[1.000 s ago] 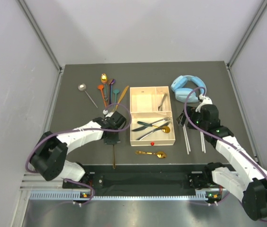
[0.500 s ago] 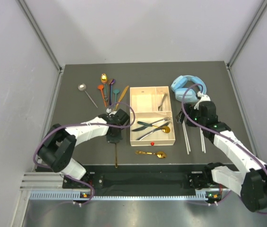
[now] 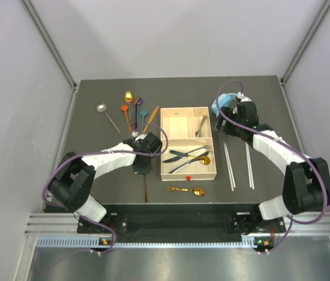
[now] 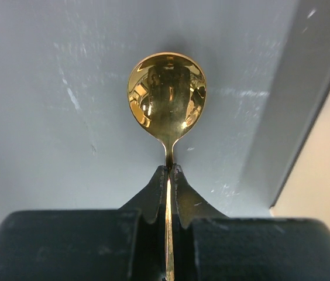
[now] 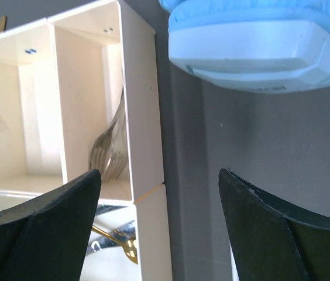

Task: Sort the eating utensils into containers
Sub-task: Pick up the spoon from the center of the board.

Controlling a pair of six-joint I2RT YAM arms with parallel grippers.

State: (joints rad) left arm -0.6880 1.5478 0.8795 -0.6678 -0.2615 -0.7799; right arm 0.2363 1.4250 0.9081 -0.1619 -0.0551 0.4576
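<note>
Just left of cream tray (image 3: 176, 124), left gripper (image 4: 168, 170) clamped on gold spoon (image 4: 167, 96), bowl ahead, right gripper (image 5: 159, 172) apart

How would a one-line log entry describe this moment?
left fingers: shut on gold spoon | right fingers: open beside headphones | sorting: unfinished

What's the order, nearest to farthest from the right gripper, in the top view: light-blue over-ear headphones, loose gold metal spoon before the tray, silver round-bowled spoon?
1. The light-blue over-ear headphones, just beyond the right gripper.
2. The loose gold metal spoon, toward the arm bases.
3. The silver round-bowled spoon, far left.
</note>
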